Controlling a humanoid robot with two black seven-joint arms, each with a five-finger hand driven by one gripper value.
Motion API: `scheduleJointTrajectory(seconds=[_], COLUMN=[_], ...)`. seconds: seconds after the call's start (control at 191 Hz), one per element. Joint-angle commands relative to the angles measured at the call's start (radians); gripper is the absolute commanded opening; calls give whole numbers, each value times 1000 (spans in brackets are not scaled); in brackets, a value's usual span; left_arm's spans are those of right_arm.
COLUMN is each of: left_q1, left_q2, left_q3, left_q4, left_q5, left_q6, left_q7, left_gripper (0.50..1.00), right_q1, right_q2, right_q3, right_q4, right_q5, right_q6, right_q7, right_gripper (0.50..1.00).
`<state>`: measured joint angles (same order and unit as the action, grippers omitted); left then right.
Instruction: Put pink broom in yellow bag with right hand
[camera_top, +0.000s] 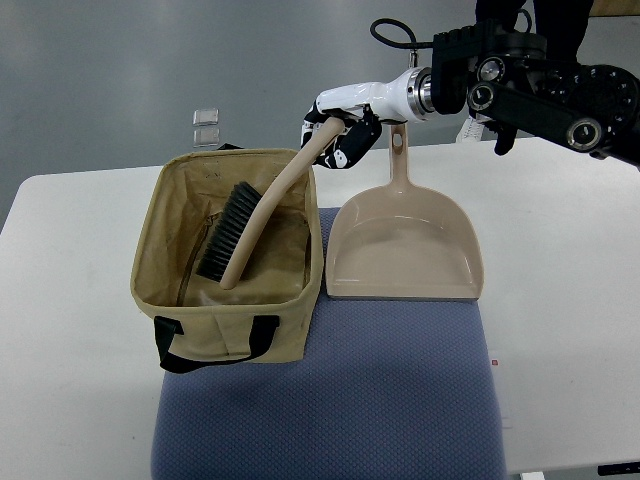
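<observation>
The right hand (340, 125), upper centre of the frame, grips the handle tip of the broom (250, 225). Its bristle head already sits inside the bag (228, 330) at centre left, handle leaning on the rim. This looks like the release step: next, loosen the fingers and lift clear without snagging the dustpan (405, 250).

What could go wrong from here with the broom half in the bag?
1. The right hand grips only the handle tip; the broom leans on the bag rim, so on release it may tip back out.
2. The bag is soft fabric; pushing the handle down could drag or fold its wall.
3. The dustpan handle sits just beside the hand, so withdrawing could knock it.
</observation>
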<state>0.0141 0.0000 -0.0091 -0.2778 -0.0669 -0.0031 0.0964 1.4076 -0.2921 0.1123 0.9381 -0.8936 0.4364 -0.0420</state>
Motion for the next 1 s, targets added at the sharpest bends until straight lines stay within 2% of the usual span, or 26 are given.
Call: scheduleJointTrajectory(seconds=[0.0, 0.047, 0.261, 0.522, 0.648, 0.815, 0.904, 0.993], left_q1=[0, 0, 0, 0, 0, 0, 0, 0], left_q2=[0, 0, 0, 0, 0, 0, 0, 0], left_q3=[0, 0, 0, 1, 0, 0, 0, 1], left_q4=[0, 0, 0, 0, 0, 3, 6, 6], left_q5=[-1, 1, 1, 1, -1, -1, -1, -1], left_q6=[0, 0, 2, 2, 0, 2, 2, 2], left_q7=[0, 0, 0, 0, 0, 0, 0, 0], left_gripper=[1000, 1000, 1000, 1000, 1000, 1000, 1000, 1000], right_q1=[-4, -4, 13, -6, -107, -268, -366, -443], right_q2=[2, 1, -30, -139, -188, -177, -145, -96], right_q3=[3, 3, 33, 285, 455, 705, 826, 902], right_q4=[-2, -2, -2, -4, -9, -12, -12, -19], right_q5=[-1, -1, 16, 35, 154, 409, 554, 639], right_q6=[2, 2, 1, -21, -81, -219, -295, -337], right_q7=[1, 1, -1, -2, 4, 31, 86, 151], right_gripper=[917, 930, 930, 930, 930, 930, 928, 930])
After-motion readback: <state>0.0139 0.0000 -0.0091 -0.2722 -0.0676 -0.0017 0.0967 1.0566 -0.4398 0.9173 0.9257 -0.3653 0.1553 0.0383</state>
